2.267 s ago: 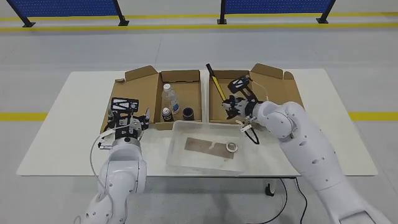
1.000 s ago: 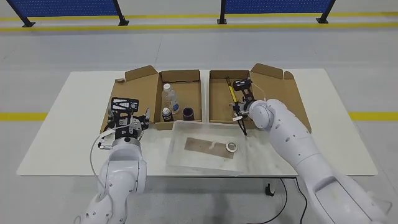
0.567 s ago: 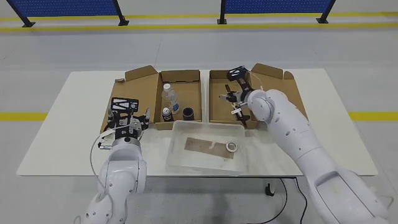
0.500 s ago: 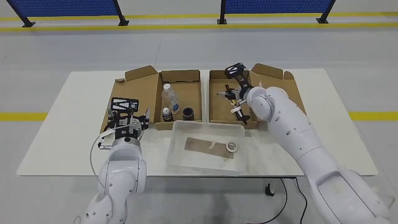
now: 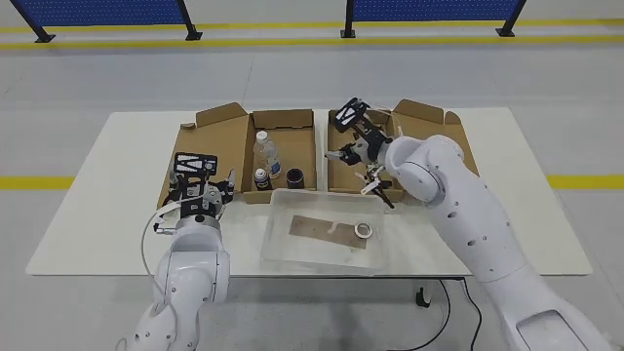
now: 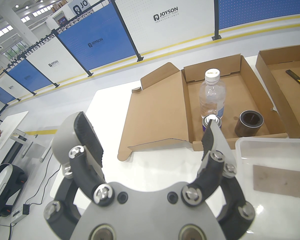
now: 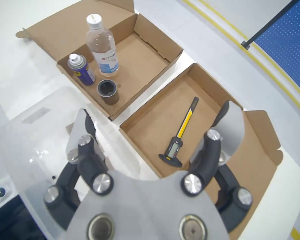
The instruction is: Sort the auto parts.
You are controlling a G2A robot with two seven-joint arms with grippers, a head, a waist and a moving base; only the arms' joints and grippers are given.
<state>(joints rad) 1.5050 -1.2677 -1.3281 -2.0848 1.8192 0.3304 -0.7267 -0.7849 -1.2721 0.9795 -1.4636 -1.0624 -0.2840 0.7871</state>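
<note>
One of the left jaws cuts right across the spray can point(image 6: 205, 123) in the left wrist view and covers its side. There too the caliper point(image 6: 297, 79) and the clear tray point(image 6: 270, 148) both run off the picture's edge. From the top, the right arm masks most of the right box point(image 5: 341, 180), and the small ring point(image 5: 364, 229) in the tray is plain to see.

Caliper point(image 7: 182, 136) flat in right box point(image 7: 150, 123); bottle point(image 7: 102, 48), spray can point(image 7: 81, 69), sleeve point(image 7: 108, 92) upright in left box point(image 7: 145, 51).
</note>
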